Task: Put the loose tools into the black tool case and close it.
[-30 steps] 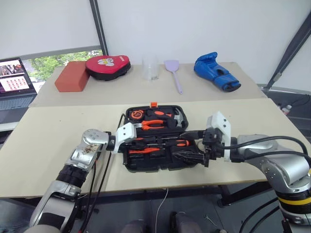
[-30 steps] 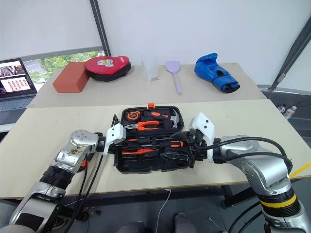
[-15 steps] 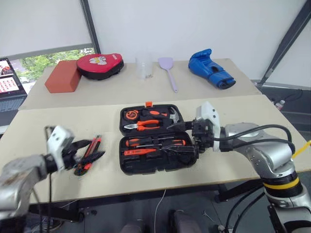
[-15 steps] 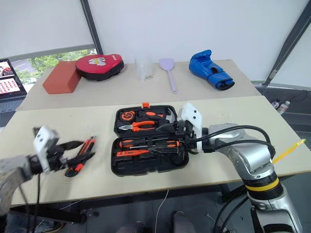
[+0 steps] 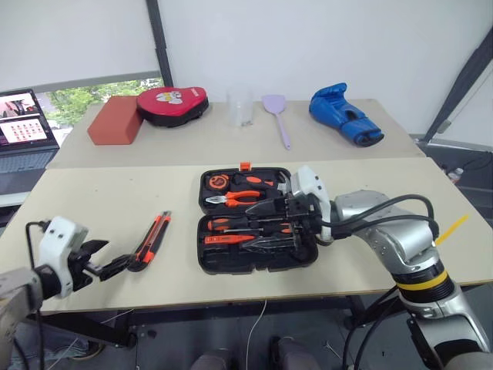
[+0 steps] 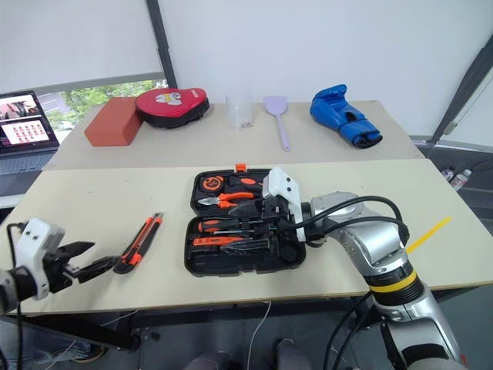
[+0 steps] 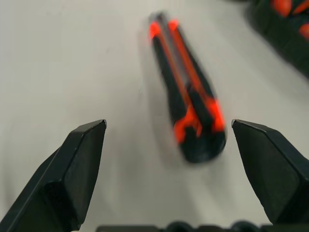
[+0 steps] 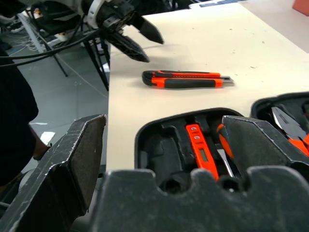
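We see the utility knife (image 5: 151,239), black with orange stripes, flat on the worktop (image 5: 92,200) left of the open tool case (image 5: 254,220). Left gripper (image 7: 169,159) jaws wide, empty; right gripper (image 8: 159,145) likewise over the case.

1. The right arm (image 5: 385,231) is a run of rounded, brushed-silver metal segments, with a yellow band edged in black ringing it near the elbow.
2. Black cables loop along the outside of that arm and run to its wrist.
3. A white moulded housing caps the right wrist, ahead of a black block that carries the right gripper (image 5: 266,224) with its two black, wedge-shaped fingers (image 8: 63,164).
4. The left gripper (image 5: 108,258) has the same pair of tapering black fingers (image 7: 72,169), fixed to a white boxy wrist housing with a thin black cable curling over it.
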Motion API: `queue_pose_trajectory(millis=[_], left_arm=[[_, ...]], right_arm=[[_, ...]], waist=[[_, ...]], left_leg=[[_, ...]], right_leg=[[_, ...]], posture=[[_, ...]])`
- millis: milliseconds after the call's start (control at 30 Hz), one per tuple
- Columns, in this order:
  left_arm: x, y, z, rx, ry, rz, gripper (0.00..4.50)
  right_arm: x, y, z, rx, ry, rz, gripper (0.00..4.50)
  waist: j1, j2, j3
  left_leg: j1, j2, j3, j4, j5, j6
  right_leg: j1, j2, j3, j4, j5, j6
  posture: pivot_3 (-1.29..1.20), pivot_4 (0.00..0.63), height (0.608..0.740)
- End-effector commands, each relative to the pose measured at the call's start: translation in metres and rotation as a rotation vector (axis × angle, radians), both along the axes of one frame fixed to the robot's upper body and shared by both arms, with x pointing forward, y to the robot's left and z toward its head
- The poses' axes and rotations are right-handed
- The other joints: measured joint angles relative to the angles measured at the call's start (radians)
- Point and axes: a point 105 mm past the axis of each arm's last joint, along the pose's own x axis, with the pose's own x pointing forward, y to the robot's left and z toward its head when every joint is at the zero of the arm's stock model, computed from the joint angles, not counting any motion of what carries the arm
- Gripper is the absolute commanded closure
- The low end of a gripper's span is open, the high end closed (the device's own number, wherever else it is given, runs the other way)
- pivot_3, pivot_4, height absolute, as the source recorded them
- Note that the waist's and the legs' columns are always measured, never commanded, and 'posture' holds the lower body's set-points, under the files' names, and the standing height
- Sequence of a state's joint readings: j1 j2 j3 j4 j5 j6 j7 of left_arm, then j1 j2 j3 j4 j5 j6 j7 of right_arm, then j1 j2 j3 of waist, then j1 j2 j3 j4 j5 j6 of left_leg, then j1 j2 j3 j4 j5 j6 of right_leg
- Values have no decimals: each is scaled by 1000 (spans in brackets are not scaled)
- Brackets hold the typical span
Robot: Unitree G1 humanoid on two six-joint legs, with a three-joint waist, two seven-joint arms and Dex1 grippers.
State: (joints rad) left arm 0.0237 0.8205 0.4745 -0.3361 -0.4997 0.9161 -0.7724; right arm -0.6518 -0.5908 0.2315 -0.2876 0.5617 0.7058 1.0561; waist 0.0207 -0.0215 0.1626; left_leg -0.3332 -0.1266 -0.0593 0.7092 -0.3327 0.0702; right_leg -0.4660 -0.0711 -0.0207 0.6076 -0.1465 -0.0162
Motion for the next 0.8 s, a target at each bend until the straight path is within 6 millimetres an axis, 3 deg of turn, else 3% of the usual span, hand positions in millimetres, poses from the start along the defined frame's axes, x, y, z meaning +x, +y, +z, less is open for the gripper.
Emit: queue_pose_trajectory(millis=[33, 133, 233, 333, 500, 533, 567, 633, 800], left_arm=[[13, -4, -15, 48, 99, 7, 44], [24, -4, -36, 118, 188, 24, 44], [30, -1, -45, 148, 221, 50, 44], [36, 0, -43, 133, 220, 58, 797], [40, -10, -18, 44, 152, -22, 2587], [40, -24, 9, 27, 45, -169, 2828], [36, -40, 34, 20, -44, -318, 2892], [28, -61, 65, 17, -113, -511, 2892], [20, -101, 72, 103, -42, -831, 2892]], right_arm=[[-7, 2, 5, 2, -47, 2, 0], [-11, 2, 2, -4, -56, -6, 0], [-11, 1, 2, -1, -61, -22, 0], [-11, -3, 2, 1, -68, -57, 0], [-12, -13, -1, -18, -46, -94, 0], [-14, -17, -3, -27, -30, -99, 0], [-17, -21, -4, -36, -17, -101, 0], [-20, -27, -5, -49, -4, -106, 0], [-31, -38, -12, -103, -17, -106, 0]], waist=[[-9, 0, 0], [-21, 0, 0], [-21, 1, 0], [-19, 1, 0], [-18, 1, 0], [-19, 1, 0], [-18, 0, 0], [-11, -1, 1], [-9, 0, 1]], left_leg=[[0, 0, 0, 0, 0, 0], [-1, 0, 0, 0, 0, 0], [-1, -1, 1, -1, 0, -1], [1, -1, 1, -1, 0, -2], [0, 0, 1, -1, 1, -3], [0, 0, 1, -1, 1, -3], [0, 0, 1, -1, 1, -2], [-4, 0, 1, 0, 1, -2], [-7, -3, -1, 2, 1, -2]], right_leg=[[-1, 0, 0, 1, 0, 0], [-2, 0, -2, 2, 0, 0], [-4, -1, -4, 1, 0, -1], [-2, -2, -4, 1, -1, -2], [-2, -2, -3, 2, -1, -2], [-3, -2, -3, 2, -1, -2], [-4, -2, -3, 2, -1, -2], [-7, -2, -4, 2, -1, -2], [-6, -6, -14, -1, 0, -3]], posture=[[0, 150, 740], [0, 150, 740], [0, 150, 740], [0, 150, 740], [0, 150, 740], [0, 150, 740], [0, 150, 740], [0, 150, 740], [0, 150, 740]])
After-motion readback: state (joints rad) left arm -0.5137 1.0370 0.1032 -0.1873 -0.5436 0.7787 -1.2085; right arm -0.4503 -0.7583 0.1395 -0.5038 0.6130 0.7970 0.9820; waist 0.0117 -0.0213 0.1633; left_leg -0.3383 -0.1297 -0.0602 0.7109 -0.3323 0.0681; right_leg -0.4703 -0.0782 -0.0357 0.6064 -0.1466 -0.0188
